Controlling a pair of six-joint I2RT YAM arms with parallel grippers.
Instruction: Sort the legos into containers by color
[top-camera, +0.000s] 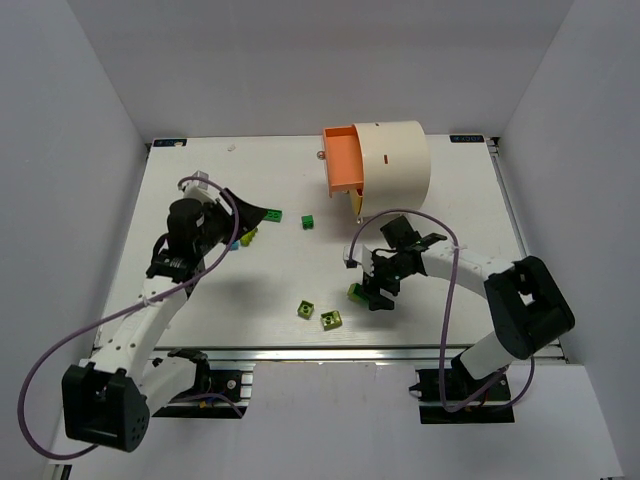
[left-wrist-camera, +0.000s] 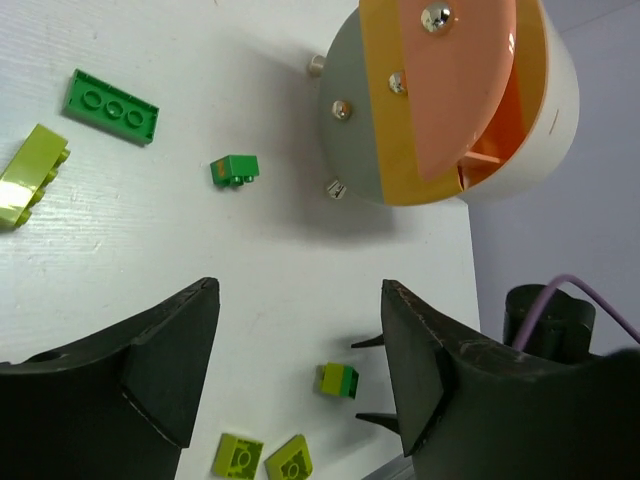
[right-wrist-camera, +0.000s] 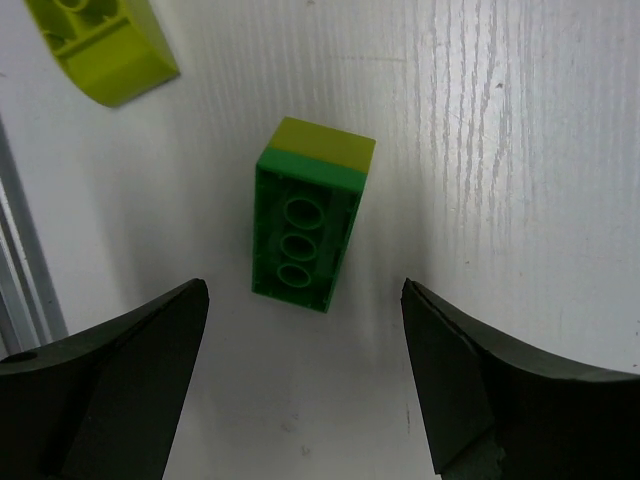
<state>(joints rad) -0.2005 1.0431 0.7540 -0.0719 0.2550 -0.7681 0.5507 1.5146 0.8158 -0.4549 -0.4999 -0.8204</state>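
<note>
White wood-grain table (top-camera: 260, 290). The drum (top-camera: 395, 165) lies on its side at the far edge, right of centre. Left of it are a green plate (top-camera: 272, 216), a lime brick (top-camera: 247, 237) just beside the plate, and a small green brick (top-camera: 309, 221) apart from both. Near the front edge, left lime piece (top-camera: 305, 309) and right lime piece (top-camera: 331, 320) lie close together. A green-and-lime brick (top-camera: 355, 292) lies just right of them.
</note>
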